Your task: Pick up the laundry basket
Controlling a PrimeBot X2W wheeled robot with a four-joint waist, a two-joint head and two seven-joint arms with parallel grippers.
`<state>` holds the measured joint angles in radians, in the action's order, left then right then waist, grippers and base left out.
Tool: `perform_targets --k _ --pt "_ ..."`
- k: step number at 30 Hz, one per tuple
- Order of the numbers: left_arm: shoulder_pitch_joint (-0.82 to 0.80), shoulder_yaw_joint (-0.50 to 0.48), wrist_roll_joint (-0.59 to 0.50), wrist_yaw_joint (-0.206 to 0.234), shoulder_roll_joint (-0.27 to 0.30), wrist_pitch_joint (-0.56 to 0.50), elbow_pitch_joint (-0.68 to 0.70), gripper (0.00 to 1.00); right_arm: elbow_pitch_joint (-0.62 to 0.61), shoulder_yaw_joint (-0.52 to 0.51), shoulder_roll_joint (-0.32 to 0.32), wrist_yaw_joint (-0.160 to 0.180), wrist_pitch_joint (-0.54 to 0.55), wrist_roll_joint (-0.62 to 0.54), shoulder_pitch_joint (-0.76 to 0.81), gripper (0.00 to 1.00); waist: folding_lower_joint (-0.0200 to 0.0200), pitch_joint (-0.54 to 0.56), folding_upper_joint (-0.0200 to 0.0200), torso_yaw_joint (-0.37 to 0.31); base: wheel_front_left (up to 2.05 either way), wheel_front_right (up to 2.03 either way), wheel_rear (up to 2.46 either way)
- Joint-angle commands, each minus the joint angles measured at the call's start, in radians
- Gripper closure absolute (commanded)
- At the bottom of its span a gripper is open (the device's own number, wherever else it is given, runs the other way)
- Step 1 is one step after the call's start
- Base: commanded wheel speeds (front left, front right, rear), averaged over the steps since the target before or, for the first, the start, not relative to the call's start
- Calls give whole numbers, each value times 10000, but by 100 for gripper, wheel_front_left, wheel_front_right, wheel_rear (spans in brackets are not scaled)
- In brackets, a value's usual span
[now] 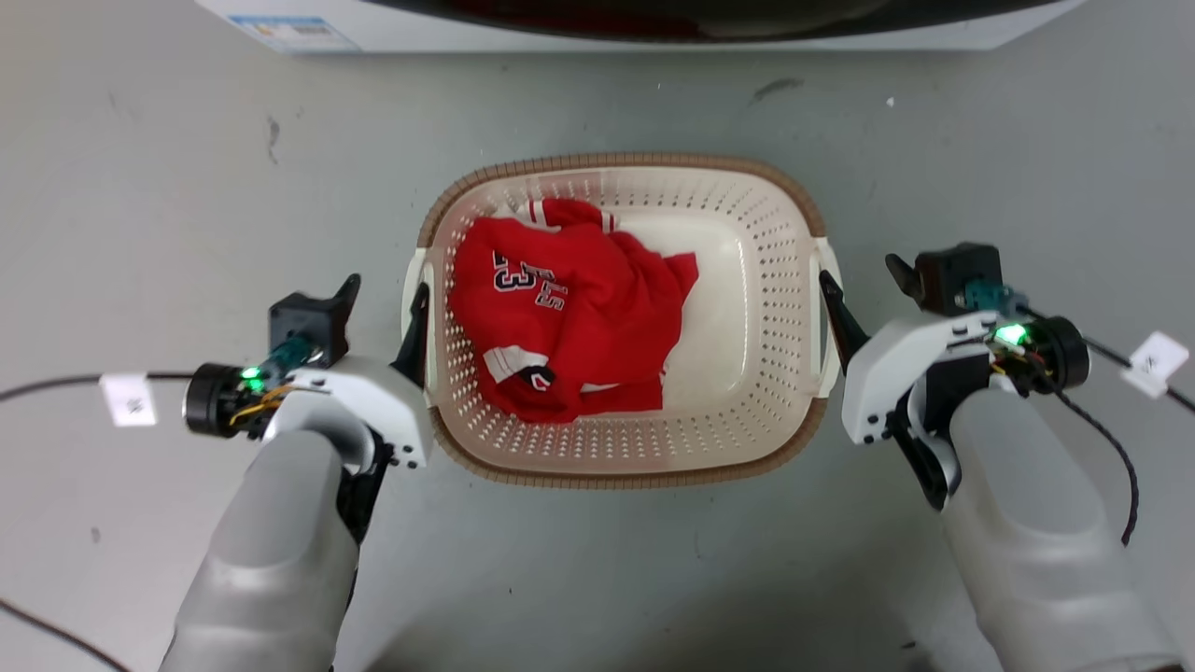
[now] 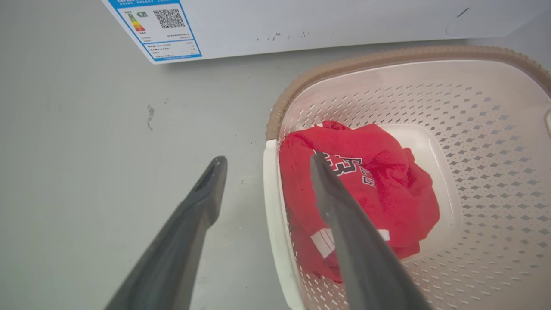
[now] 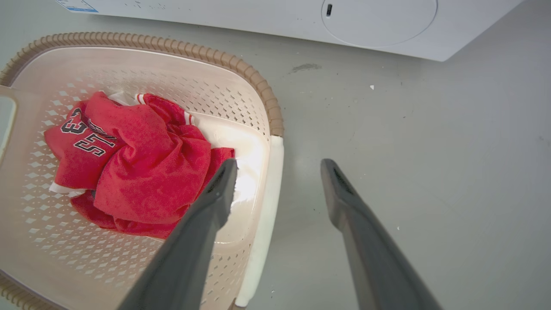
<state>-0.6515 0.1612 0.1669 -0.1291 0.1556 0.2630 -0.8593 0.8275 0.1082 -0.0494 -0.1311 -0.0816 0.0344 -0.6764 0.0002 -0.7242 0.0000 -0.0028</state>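
laundry basket point(image 1: 616, 161): upright on the grey floor point(image 1: 187, 168), midway between both arms, just short of the white washing machine point(image 1: 653, 28). inside, 1 crumpled red jersey point(image 1: 569, 317) with dark numerals, heaped toward the left half.

left gripper point(image 1: 387, 291): spread wide, gripping nothing, astride the white left handle point(image 2: 273, 215), 1 finger over the basket's inside, the other over bare floor outside. right gripper point(image 1: 857, 271): likewise parted wide and empty, astride the white right handle point(image 3: 264, 206), inner finger above the perforated wall, outer finger clear of it. hard to tell from these views whether level with the handles or a little above.

judged by looks: light, being thin perforated plastic with only 1 garment as load, so little weight to lift. fairly stiff at the brown woven-look rim, likely springy in the walls. smooth, probably slippery under hard fingers. not fragile, though apt to bow inward if squeezed from 1 side alone. best taken by the 2 side handles at once, closing each pair of fingers across its handle bar, then raising both sides evenly to keep level and stop the jersey sliding. risks: uneven rise, tilt, a handle slipping out of 1 grip.
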Motion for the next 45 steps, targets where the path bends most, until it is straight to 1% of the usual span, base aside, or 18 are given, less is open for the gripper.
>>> perform_targets --k 1,6,10,17,23,24,27,32,37,38,39,40,41,45 --pt "-264 260 164 -12 11 26 -260 0 236 50 -12 7 113 137 -343 0 -2 -259 0 73 0 0 0" --pt "-1141 1442 958 -14 165 -116 -1271 0 1300 363 -11 7 693 380 -1166 0 -2 -652 0 181 0 0 0" --pt "-1600 2351 1933 -16 214 -521 -1694 0 2008 593 -12 7 1143 423 -1742 0 -2 -918 0 202 0 0 0" --pt "-2094 4448 3633 -8 742 -1751 -1492 0 2881 787 -12 7 1516 704 -2470 0 -2 -1284 0 199 0 0 0" --pt "-2439 5742 4874 -9 1248 -2653 -1296 0 3357 959 -12 7 1550 646 -2858 0 -2 -1513 0 214 0 0 0" --pt "-2439 5742 4874 -9 1248 -2653 -1296 0 3357 959 -12 7 1550 646 -2858 0 -2 -1513 0 214 0 0 0" --pt "-2556 6249 5364 -9 1414 -2829 -1241 0 3520 1056 -12 7 1556 733 -2955 0 -2 -1598 0 242 0 0 0" --pt "-2772 6979 6026 -9 1518 -3056 -1301 0 3722 1126 -12 7 1568 889 -3101 0 -2 -1707 0 285 0 0 0" --pt "-2893 7523 6578 -9 1484 -3130 -1438 0 3872 1191 -12 7 1428 950 -3182 0 -2 -1775 0 314 0 0 0" --pt "-2923 7628 6672 -9 1477 -3120 -1432 22 3905 1191 -12 7 1420 960 -3189 0 -2 -1786 0 320 0 0 0" --pt "-2961 7727 6784 -9 1474 -3140 -1426 100 3935 1219 -12 7 1431 980 -3185 1 -2 -1796 0 336 0 0 0" --pt "-2986 7854 6890 -9 1477 -3161 -1389 100 3957 1239 -12 7 1449 1018 -3196 87 -2 -1807 0 346 0 0 0" --pt "-2996 7982 6995 -9 1484 -3187 -1342 100 3973 1306 -12 7 1478 1022 -3208 100 -2 -1816 0 357 0 0 0" --pt "-3074 8401 7368 -20 1617 -3134 -1274 100 4031 1479 -41 3 1523 944 -3242 100 -2 -1841 0 370 0 0 0"
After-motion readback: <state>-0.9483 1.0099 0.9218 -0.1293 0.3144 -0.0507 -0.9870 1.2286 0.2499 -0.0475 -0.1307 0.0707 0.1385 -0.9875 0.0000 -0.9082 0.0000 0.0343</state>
